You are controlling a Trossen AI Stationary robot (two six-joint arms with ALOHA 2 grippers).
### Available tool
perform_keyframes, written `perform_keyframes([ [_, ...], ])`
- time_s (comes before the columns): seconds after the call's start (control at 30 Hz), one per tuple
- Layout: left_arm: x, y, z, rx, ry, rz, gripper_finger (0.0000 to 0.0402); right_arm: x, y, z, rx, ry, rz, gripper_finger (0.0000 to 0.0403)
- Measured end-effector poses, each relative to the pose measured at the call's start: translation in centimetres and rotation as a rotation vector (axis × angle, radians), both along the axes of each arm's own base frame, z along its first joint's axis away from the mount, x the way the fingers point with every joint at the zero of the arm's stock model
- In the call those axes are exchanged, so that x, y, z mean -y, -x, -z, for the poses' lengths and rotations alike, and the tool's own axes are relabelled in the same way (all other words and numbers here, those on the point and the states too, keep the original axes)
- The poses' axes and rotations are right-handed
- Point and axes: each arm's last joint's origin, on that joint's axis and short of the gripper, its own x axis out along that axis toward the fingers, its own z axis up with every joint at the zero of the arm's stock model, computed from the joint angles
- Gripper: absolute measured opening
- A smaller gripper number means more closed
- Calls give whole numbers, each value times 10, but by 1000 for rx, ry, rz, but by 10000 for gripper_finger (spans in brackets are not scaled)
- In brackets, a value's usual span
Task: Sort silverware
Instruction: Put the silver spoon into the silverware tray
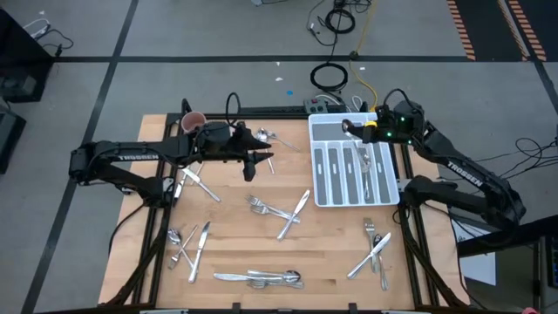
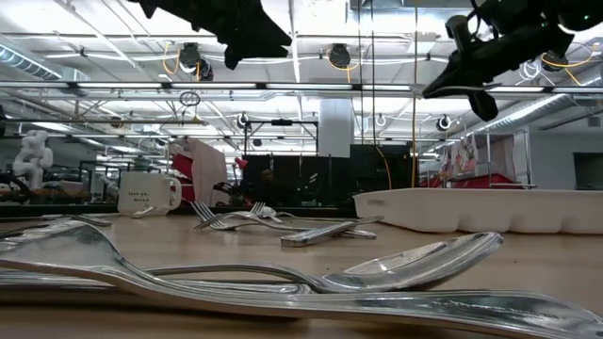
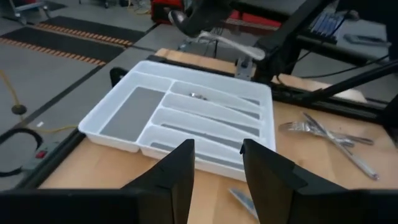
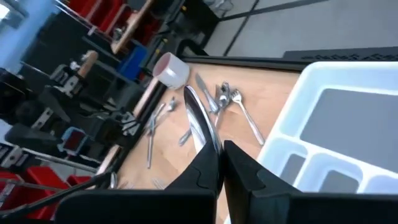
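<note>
Where the wooden table (image 1: 261,244) comes nearest, slim shiny silverware (image 1: 259,277) lies in loose heaps on the pale grain: a cluster of forks and a spoon at the near middle, a knife and small pieces to the near left, crossed forks and a knife to the near right. In the low view the closest pieces show as long polished bars, with a spoon bowl curving smooth and mirror-bright. Farther in, a crossed fork and knife lie at the table's centre, and a few more pieces rest to the left and by the far edge.

A white plastic tray (image 1: 324,124), glossy, with long narrow compartments, sits at the far right, some silverware already in its slots. A pink-and-white mug (image 1: 193,119) stands at the far left corner.

The left gripper (image 1: 261,160) hangs above the far middle of the table, its dark fingers (image 3: 176,174) parted and holding nothing. The right gripper (image 1: 347,126) hovers over the tray's far end, fingers pinched on a spoon (image 4: 198,119) whose polished bowl sticks out ahead.

Beyond the table lie a grey floor with dark tape lines and coiled cables, and a workshop under bright ceiling lights.
</note>
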Motion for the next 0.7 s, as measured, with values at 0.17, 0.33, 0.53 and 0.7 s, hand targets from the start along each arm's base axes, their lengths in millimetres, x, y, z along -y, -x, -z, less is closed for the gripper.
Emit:
perform_keyframes([
  [0.17, 1, 2, 8, 37, 40, 1, 141, 10, 11, 15, -31, -23, 52, 0],
  [0.33, 1, 6, 15, 59, 58, -7, 141, 9, 21, 46, -39, -127, 82, 0],
  [0.53, 1, 11, 15, 76, 68, -12, 141, -6, 31, 80, 85, -181, 133, 0],
  [0.7, 2, 14, 11, 94, 64, -11, 141, -20, 42, 105, 146, -212, 209, 0],
])
